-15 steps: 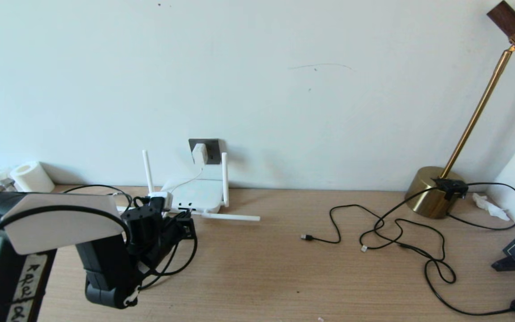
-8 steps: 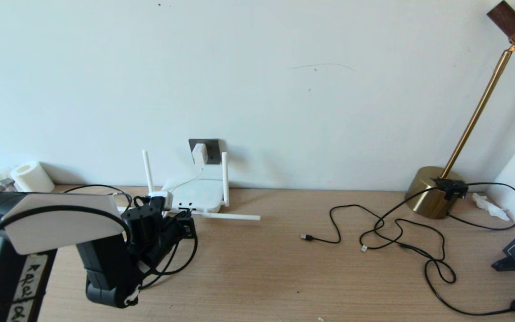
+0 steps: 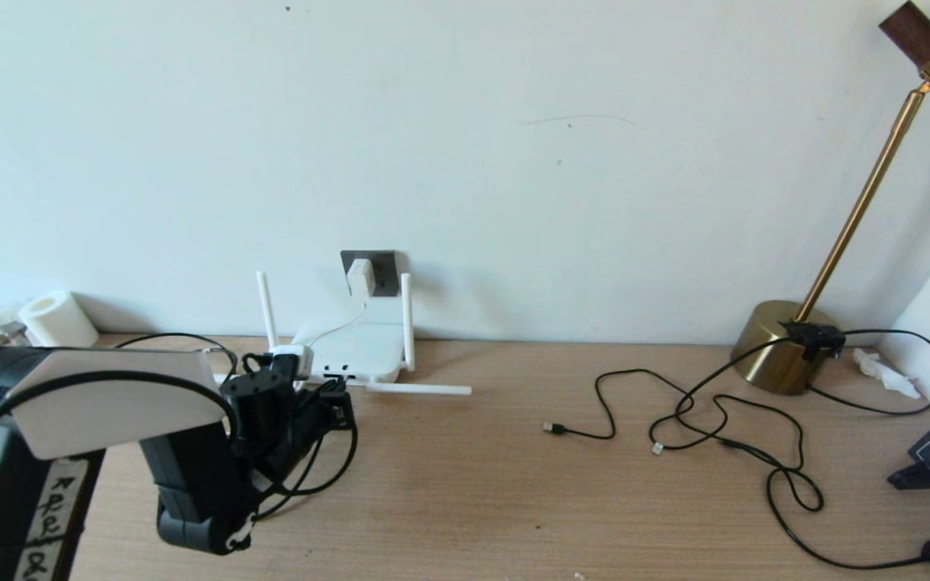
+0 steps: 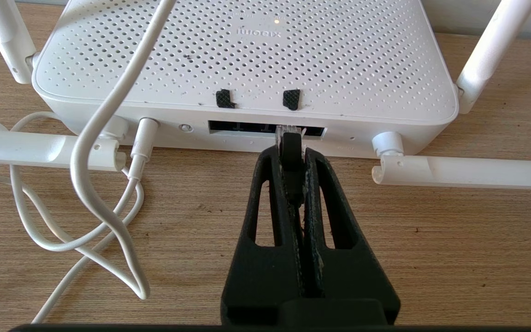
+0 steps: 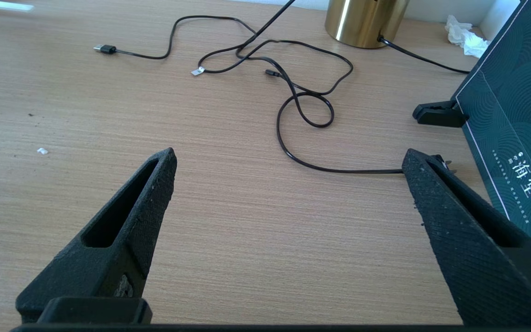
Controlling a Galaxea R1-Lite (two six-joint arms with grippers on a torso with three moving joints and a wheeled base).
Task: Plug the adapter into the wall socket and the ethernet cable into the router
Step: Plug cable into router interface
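Router (image 4: 247,50), directly ahead of the left claw (image 4: 291,152): faint embossed brand on the perforated top, upside down here, apparently "xiaomi". Dark green box (image 5: 510,124) just beside the right claw (image 5: 288,159): pale Chinese characters, "海堂" legible; smaller print unreadable.

Wooden table (image 3: 473,484) — router (image 3: 356,351), black cables (image 3: 723,436), brass lamp (image 3: 780,347) on it

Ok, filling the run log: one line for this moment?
adapter: in socket | left gripper: shut on cable plug at router port | right gripper: open, idle over table
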